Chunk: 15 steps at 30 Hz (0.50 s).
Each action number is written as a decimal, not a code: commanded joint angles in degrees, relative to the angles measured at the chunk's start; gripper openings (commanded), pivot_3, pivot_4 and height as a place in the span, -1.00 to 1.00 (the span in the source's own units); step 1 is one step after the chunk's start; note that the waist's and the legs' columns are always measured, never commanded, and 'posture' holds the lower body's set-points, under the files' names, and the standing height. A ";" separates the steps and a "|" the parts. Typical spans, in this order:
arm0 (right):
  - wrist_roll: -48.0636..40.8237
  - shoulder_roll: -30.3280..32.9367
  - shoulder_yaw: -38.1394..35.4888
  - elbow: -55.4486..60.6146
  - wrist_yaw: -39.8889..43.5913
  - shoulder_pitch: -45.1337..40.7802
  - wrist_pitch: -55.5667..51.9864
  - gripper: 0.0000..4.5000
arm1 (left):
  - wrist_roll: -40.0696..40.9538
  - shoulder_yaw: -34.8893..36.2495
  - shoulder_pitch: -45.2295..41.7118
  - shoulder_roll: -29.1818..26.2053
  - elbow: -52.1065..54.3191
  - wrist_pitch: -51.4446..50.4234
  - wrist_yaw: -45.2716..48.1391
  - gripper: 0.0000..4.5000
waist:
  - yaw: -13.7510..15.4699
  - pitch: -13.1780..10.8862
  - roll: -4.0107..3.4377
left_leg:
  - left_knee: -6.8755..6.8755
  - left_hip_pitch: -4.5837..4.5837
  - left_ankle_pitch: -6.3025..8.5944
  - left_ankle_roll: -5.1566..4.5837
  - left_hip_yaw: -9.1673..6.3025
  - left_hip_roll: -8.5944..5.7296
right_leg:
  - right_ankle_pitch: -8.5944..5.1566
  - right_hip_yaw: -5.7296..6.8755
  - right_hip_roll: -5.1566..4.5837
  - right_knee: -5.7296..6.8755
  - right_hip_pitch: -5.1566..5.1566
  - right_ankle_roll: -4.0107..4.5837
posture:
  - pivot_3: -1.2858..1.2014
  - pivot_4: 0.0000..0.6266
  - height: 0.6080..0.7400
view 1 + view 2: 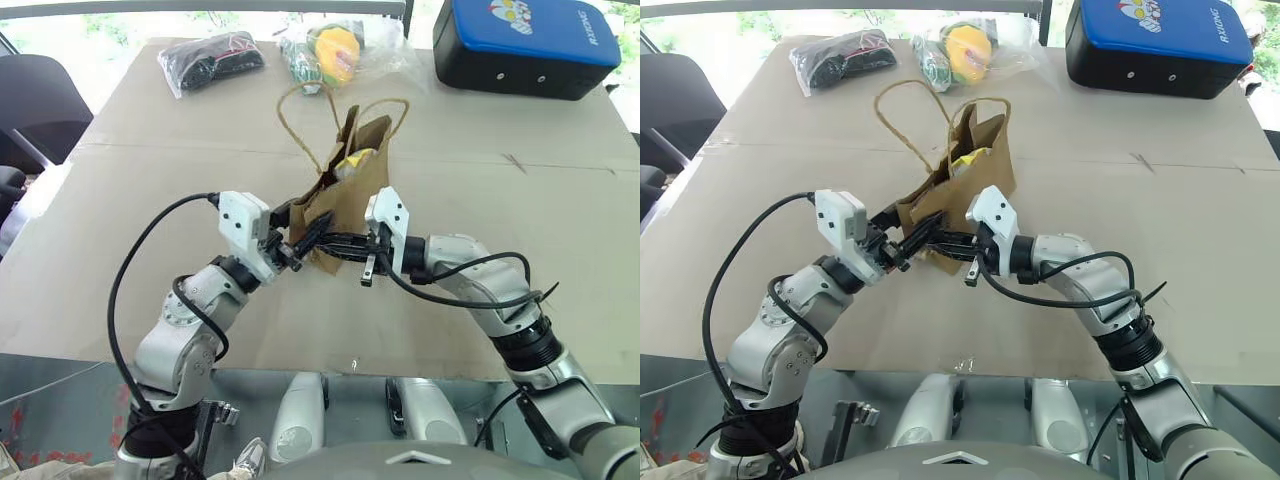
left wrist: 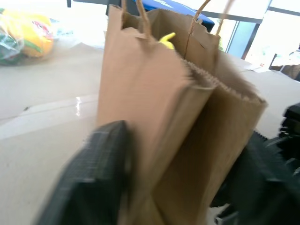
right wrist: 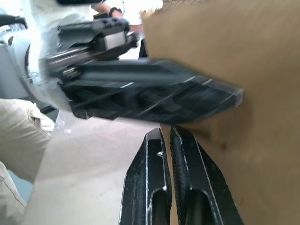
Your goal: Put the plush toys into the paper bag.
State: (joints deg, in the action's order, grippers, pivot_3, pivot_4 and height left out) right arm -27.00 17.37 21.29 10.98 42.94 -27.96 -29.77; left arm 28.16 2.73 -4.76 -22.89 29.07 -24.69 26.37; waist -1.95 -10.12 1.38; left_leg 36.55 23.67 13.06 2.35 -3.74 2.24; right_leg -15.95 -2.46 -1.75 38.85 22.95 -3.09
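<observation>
The brown paper bag (image 1: 352, 185) stands upright mid-table, its two loop handles up. A yellow part of a plush toy (image 1: 353, 160) shows in its mouth (image 2: 166, 40); the rest of the plush toys is hidden inside. My left gripper (image 1: 312, 235) reaches in from the near left, its fingers (image 2: 93, 178) on either side of the bag's folded side, pressed on the paper. My right gripper (image 1: 335, 243) points left along the bag's lower near face. Its fingers (image 3: 154, 164) are shut together, the tips at the bag's edge just under the left gripper's finger (image 3: 154, 98).
At the table's far edge lie a clear plastic bag with a yellow-green toy (image 1: 335, 50), another plastic bag with a dark item (image 1: 210, 58) and a blue-and-black case (image 1: 525, 45). A black chair (image 1: 35, 105) stands off the left side. Cardboard (image 1: 520, 250) covers the table.
</observation>
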 commanded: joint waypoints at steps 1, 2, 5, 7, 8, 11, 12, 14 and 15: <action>-1.66 3.49 -6.27 7.14 1.90 3.42 2.47 -0.89 | -2.21 0.90 -1.95 -0.54 -3.06 4.97 2.08 -0.49 | 0.41 0.00 0.00 | 0.00 0.00 0.00 0.00 0.00 0.00 | 0.00 0.00 0.00 0.00 0.00 0.00 | 0.03 -0.52 1.00; -2.56 6.05 -9.49 10.35 2.62 6.29 3.34 -0.55 | -1.21 1.69 -3.06 -1.47 -5.37 6.39 5.20 -0.96 | 0.39 0.00 0.00 | 0.01 0.02 0.00 0.00 -0.02 -0.01 | 0.00 0.03 0.00 -0.01 0.00 0.00 | 0.03 -0.52 1.00; -4.13 12.78 -19.03 18.57 2.79 14.20 3.89 -0.16 | 7.11 5.46 -7.79 -4.56 -11.71 6.76 17.51 -1.00 | 1.34 -0.03 -0.05 | 0.01 0.06 0.00 0.00 -0.06 -0.03 | -0.01 0.10 -0.01 -0.01 -0.01 -0.01 | 0.03 -0.52 1.00; -5.50 17.20 -25.27 21.90 3.68 18.90 3.97 0.26 | 11.21 6.02 -11.01 -9.41 -16.28 6.30 30.49 -1.00 | 1.18 -0.03 -0.05 | 0.01 0.05 0.00 0.00 -0.05 -0.02 | -0.01 0.10 0.00 -0.04 -0.02 0.00 | 0.03 -0.52 1.00; -6.61 19.53 -28.98 23.11 4.61 21.56 3.69 0.48 | 12.97 6.16 -13.33 -11.78 -19.18 5.49 36.58 -1.00 | 1.09 -0.03 -0.06 | 0.01 0.05 0.00 0.00 -0.04 -0.03 | -0.02 0.10 0.00 -0.03 -0.02 0.00 | 0.03 -0.52 1.00; -8.51 25.51 -41.00 23.89 8.64 29.42 4.20 0.68 | 11.81 2.57 -23.95 -17.81 -32.02 5.44 53.60 -1.00 | 1.13 -0.03 -0.06 | 0.01 0.01 0.00 -0.01 -0.05 -0.02 | -0.03 0.12 0.04 -0.01 -0.04 0.00 | 0.03 -0.52 1.00; -9.06 26.73 -43.85 23.70 9.94 31.31 4.71 0.68 | 9.70 0.71 -27.30 -18.44 -36.72 7.70 58.18 -1.00 | 1.14 -0.03 -0.08 | 0.01 0.01 0.00 -0.01 -0.05 -0.02 | -0.03 0.12 0.06 -0.03 -0.04 0.00 | 0.03 -0.52 1.00; -10.47 28.52 -48.45 22.95 12.62 34.30 5.29 0.68 | 5.99 -3.25 -33.85 -18.00 -46.11 12.53 64.60 -1.00 | 1.20 -0.02 -0.09 | 0.03 -0.03 0.00 -0.01 -0.01 -0.03 | -0.03 0.08 0.05 -0.03 -0.10 -0.01 | 0.03 -0.52 1.00; -10.99 29.09 -49.97 22.48 13.40 35.20 5.35 0.68 | 4.88 -5.28 -36.23 -17.72 -49.64 14.86 65.72 -1.00 | 1.16 -0.02 -0.08 | 0.03 -0.03 0.00 -0.01 -0.01 -0.03 | -0.03 0.08 0.05 -0.05 -0.11 -0.01 | 0.03 -0.52 1.00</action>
State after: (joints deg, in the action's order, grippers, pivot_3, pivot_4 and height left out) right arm -35.82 45.39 -24.33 32.63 53.99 6.41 -25.88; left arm 35.46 0.99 -38.19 -41.10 -14.67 -14.54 87.58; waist -0.79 -10.14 1.30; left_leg 36.59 23.64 13.06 2.34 -3.75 2.21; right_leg -15.97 -2.37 -1.70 38.79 22.80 -3.10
